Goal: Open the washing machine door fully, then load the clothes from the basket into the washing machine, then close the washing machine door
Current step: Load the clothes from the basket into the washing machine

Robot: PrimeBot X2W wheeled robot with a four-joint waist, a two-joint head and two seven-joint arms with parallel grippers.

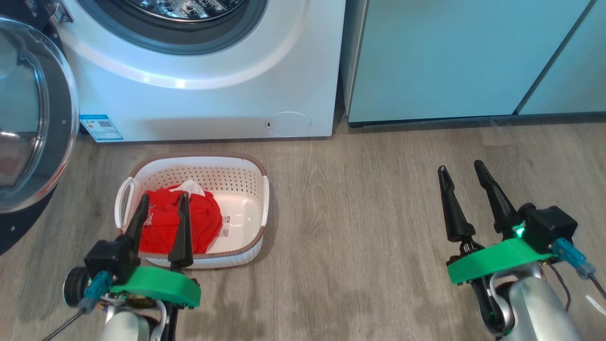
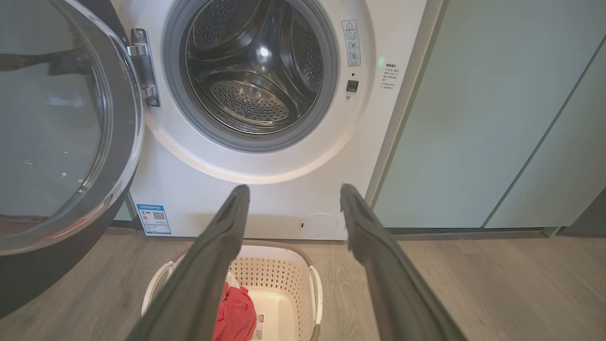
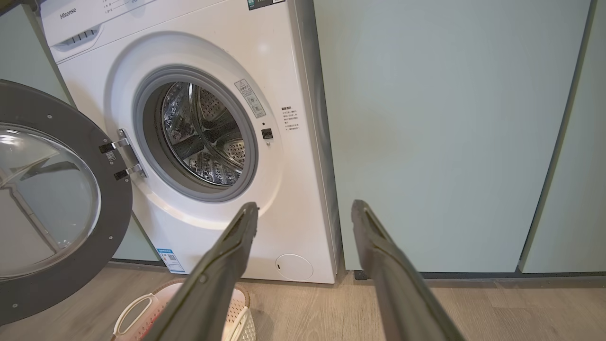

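the washing machine stands white at 11 o'clock in the head view, its steel drum exposed. in the right wrist view the brand name on its top panel reads "hisense". pale teal cabinets stand just beside it at 1 o'clock. the washing machine door, black rim around clear domed glass, is swung wide at 9 o'clock. the basket, cream with a brown rim, sits on the grey floor at 8 o'clock. the left gripper hovers at 7 o'clock over the basket's near side, fingers spread, holding nothing. the right gripper is at 4 o'clock, well apart from the basket, fingers spread and empty. the clothes, red with white lettering too small to read, lie in the basket's 9 o'clock half, a white cloth piece at their 12 o'clock edge. a printed label lies on the basket bottom. a blue sticker with a qr code sits at the machine's 7 o'clock corner, and a warning-triangle sticker sits at 2 o'clock of the drum opening. the print on both is unreadable.
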